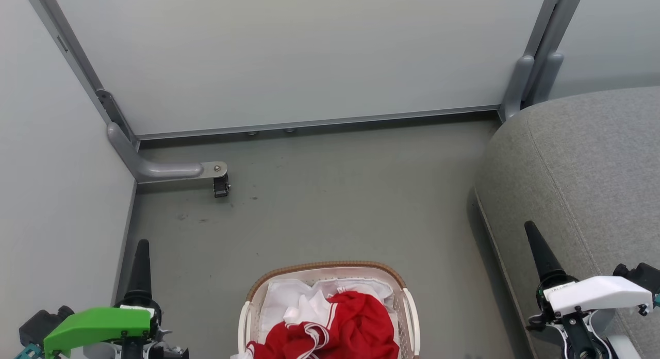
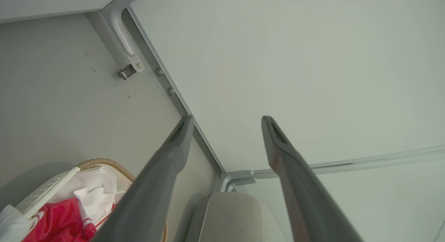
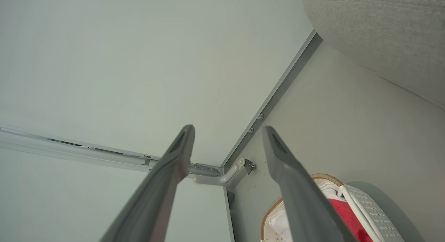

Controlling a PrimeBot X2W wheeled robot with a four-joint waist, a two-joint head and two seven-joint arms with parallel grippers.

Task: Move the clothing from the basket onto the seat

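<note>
A crumpled heap of red clothing (image 1: 356, 325), trimmed in white stripes, fills the near end of the white basket (image 1: 330, 267) with the brown woven-look rim. The basket stands on the grey floor (image 1: 335, 194) directly in front of the robot, between its two arms, and what looks like a plain white liner sheet (image 1: 281, 297) lies bunched behind and beside the red fabric. The grey upholstered seat (image 1: 582, 168) rises to the robot's right, separated from the basket by a strip of floor, and no garment lies on the part of it in view. The left gripper (image 2: 226, 117) and the right gripper (image 3: 226, 127) hang on either side of the basket, each with its two long dark fingers spread wide and nothing between them; neither touches the cloth. The garments look light, limp and loosely tangled, so they will likely sag and trail when lifted rather than come up as a block, and one piece may drag a neighbour or the liner with it. The thin sports fabric is probably smooth enough to slip from a shallow pinch. The best hold appears to be the highest red fold at the middle of the heap, where several layers bunch together, taken deep between the fingers and away from the white sheet and the perforated basket wall. The striped hem at the front offers a firmer second option, and nothing here looks breakable.
</note>
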